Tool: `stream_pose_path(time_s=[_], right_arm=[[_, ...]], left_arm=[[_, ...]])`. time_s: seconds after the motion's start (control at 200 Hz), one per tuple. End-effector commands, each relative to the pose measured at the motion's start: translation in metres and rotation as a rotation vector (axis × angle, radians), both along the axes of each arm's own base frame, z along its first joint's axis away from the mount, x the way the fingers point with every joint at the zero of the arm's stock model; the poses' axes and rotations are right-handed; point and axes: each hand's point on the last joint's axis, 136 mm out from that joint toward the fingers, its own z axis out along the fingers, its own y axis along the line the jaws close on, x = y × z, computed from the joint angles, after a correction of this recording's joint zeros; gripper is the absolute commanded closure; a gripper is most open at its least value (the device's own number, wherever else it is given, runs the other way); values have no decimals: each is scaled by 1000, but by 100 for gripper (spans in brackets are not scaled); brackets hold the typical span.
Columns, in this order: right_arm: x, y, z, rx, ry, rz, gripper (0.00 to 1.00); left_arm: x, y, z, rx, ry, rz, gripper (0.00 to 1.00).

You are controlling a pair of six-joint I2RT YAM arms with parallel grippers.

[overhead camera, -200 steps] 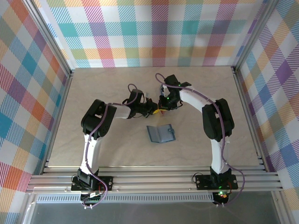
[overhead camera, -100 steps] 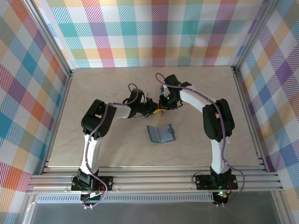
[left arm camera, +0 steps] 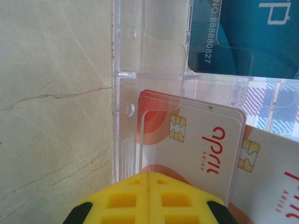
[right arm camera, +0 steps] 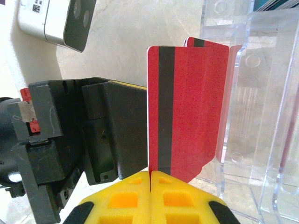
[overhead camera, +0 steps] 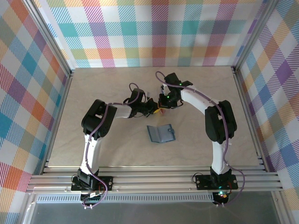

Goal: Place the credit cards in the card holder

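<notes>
Seen from above, my right claw [overhead camera: 162, 106] has just finished pinching shut and its elbow has eased outward, so the pull can begin. My left claw [overhead camera: 150, 108] sits just beside it, and the small teal folding wallet [overhead camera: 160, 133] waits apart, nearer my bases. At my left wrist the pads are closed, I judge on the clear plastic case [left arm camera: 149, 51], which holds red-and-white chip cards [left arm camera: 196, 135] and a blue card [left arm camera: 243, 32]. At my right wrist the pads grip a red plastic card with a black stripe [right arm camera: 187, 107], still overlapping the case, with my left claw crowding alongside.
</notes>
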Motion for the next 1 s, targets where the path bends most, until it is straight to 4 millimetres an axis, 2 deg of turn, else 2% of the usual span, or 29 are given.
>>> stream_pose_path(time_s=[0.0, 0.375, 0.6, 0.995], right_arm=[[-9, 0, 18, -3, -24, 22, 100], [-8, -22, 24, -60, -57, -15, 100], [-8, -26, 28, -57, -70, -17, 100], [-5, -26, 34, -40, -84, -16, 100]], left_arm=[[-25, 10, -51, 141, 120, 11, 97], [-23, 13, -36, 171, 91, 7, 97], [-24, 11, -27, 167, 83, -12, 97], [-26, 17, -1, 197, 36, -31, 80]])
